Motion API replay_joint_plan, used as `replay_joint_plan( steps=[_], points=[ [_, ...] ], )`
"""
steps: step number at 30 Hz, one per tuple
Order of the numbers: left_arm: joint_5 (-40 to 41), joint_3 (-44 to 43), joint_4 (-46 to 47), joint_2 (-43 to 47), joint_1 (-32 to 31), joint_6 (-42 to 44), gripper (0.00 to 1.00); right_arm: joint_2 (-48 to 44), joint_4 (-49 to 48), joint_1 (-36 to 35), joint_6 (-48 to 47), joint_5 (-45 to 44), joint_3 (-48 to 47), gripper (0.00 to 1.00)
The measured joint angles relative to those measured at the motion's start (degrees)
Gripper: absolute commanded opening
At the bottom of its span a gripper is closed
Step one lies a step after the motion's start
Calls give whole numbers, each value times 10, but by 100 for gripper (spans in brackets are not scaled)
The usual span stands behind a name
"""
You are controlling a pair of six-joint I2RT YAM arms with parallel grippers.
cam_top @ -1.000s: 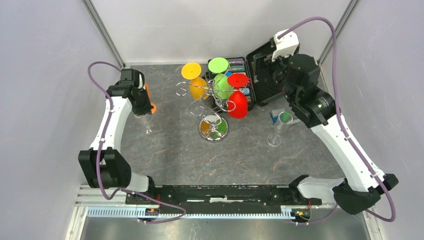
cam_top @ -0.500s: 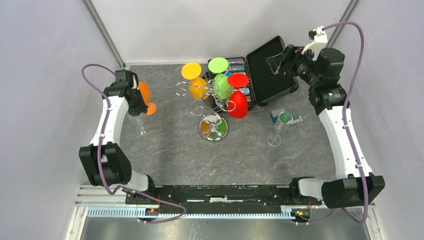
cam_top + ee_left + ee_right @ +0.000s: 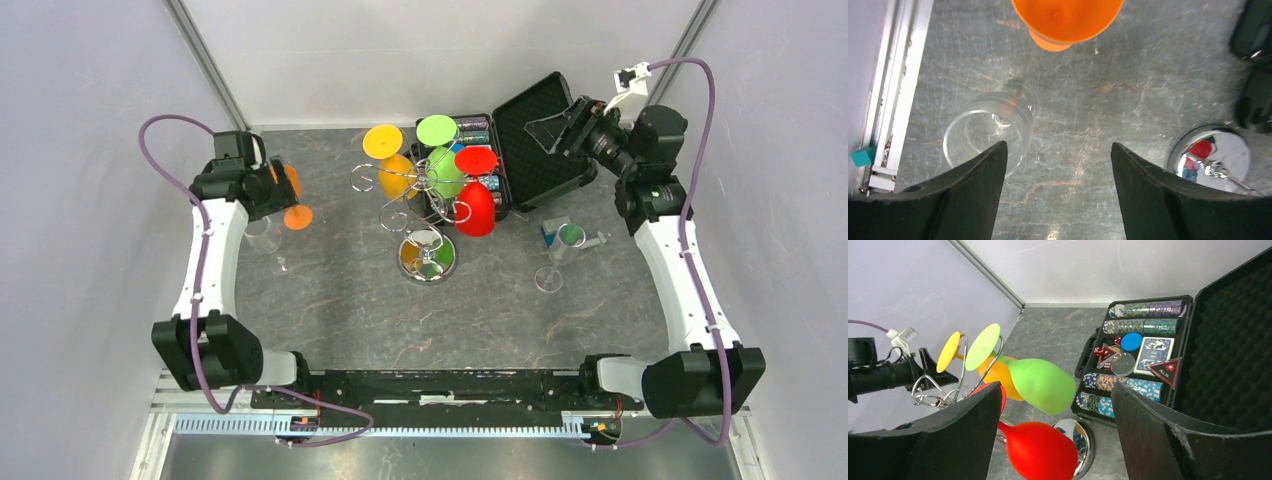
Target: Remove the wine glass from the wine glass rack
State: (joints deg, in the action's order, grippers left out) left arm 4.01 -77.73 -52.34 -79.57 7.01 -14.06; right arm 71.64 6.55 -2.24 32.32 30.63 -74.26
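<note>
While left gripper [image 3: 1058,147] and right gripper [image 3: 1055,387] gape empty, black case [image 3: 545,150] crowds wine glass rack's [image 3: 427,256] far side; green wine glass [image 3: 1040,382] hangs slanted, foot up.

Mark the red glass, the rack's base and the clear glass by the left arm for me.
red glass [image 3: 478,212]: top external view, on its bowl.
rack base [image 3: 428,268]: top external view, on the mirrored disc.
clear glass [image 3: 985,131]: left wrist view, inside its bowl, seen from above.
</note>
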Motion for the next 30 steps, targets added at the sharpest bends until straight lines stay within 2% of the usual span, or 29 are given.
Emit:
replay_joint_plan(
  steps=[5, 16, 22, 26, 30],
  points=[
    [-12, -41, 2, 29, 0, 0, 87, -3, -26, 0, 25, 20, 26, 84],
    [-30, -70, -12, 57, 0, 0, 93, -13, -106, -16, 112, 59, 114, 82],
    [-124, -74, 6, 106, 0, -2, 93, -27, -181, -42, 192, 69, 160, 80],
    [-190, -71, 38, 138, 0, -7, 94, -31, -214, -56, 236, 68, 169, 72],
    [-244, -51, 77, 168, 0, -20, 94, -25, -199, -78, 244, 57, 159, 66]
  ],
)
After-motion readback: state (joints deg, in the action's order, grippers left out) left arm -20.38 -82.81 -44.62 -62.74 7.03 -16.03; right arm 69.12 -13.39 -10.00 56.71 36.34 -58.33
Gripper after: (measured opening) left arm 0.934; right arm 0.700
